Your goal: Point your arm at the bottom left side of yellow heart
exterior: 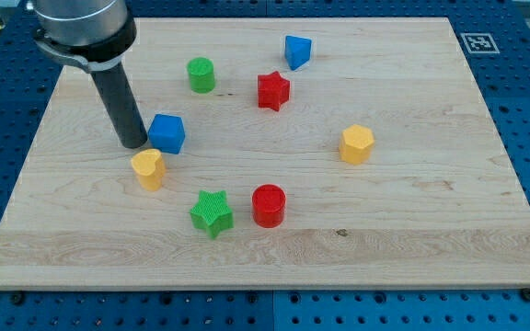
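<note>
A green star block (212, 213) and a red cylinder block (269, 205) sit side by side, close but apart, nearest the lower edge of the wooden board (412, 239), just left of the frame's centre. Above and to the left of the star, the yellow heart block (147, 168) rests in the left-centre of the frame, well clear of the board's edges. Directly above the heart, a blue cube block (167, 133) stands just beside it, the two nearly touching. My tip (134, 145) meets the board at the cube's left side, close against it and just above the heart's upper left; whether the rod touches the cube cannot be told. The tool is a plain dark rod with nothing to spread or pinch, and it holds no block. Far to the right, a yellow hexagonal block (357, 144) sits alone. Farther up the frame, a red star block (272, 91) lies near centre, a green cylinder block (201, 74) to its left, and a blue wedge-like block (296, 51) at upper right of centre.
</note>
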